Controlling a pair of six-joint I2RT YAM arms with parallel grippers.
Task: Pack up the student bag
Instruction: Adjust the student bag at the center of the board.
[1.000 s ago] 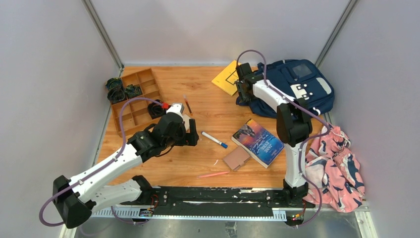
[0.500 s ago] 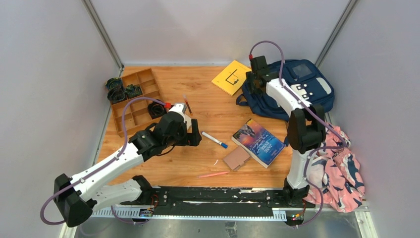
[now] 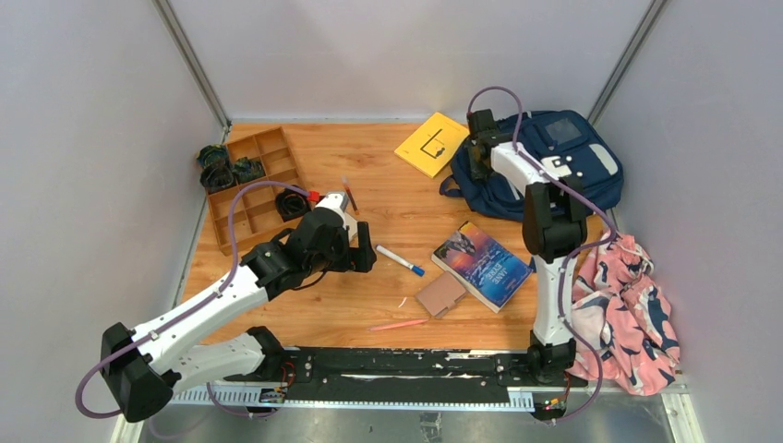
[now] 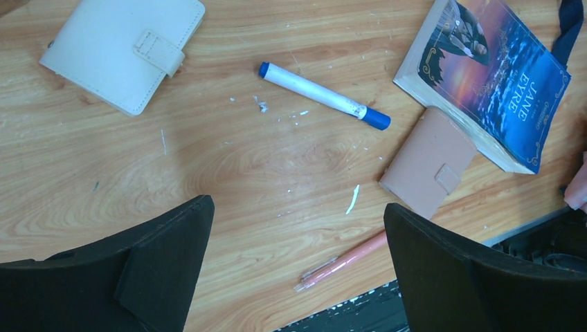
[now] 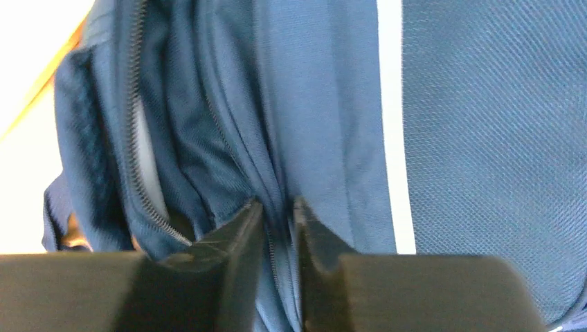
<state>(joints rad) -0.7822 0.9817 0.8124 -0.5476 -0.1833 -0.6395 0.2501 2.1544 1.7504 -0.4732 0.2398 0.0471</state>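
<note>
The student bag (image 3: 598, 187), navy with light stripes, lies at the back right of the table. My right gripper (image 3: 477, 162) is at its left edge. In the right wrist view the right gripper (image 5: 277, 207) is shut on a fold of the bag's fabric (image 5: 484, 138) beside the zipper (image 5: 142, 187), whose opening gapes to the left. My left gripper (image 3: 363, 255) hovers over the middle of the table, and in its own view the left gripper (image 4: 297, 207) stands wide open with nothing in it, above a pink pen (image 4: 342, 261).
On the wood lie a blue-capped marker (image 3: 400, 259), a blue book (image 3: 482, 265), a brown wallet (image 3: 440, 294), a cream wallet (image 4: 124, 52) and a yellow notebook (image 3: 430, 143). A wooden tray (image 3: 249, 185) stands back left. A pink-and-navy cloth (image 3: 628, 314) sits at the right edge.
My right gripper has moved right onto the bag's left edge and closed on its fabric. The left arm has shifted only slightly and stays open.
</note>
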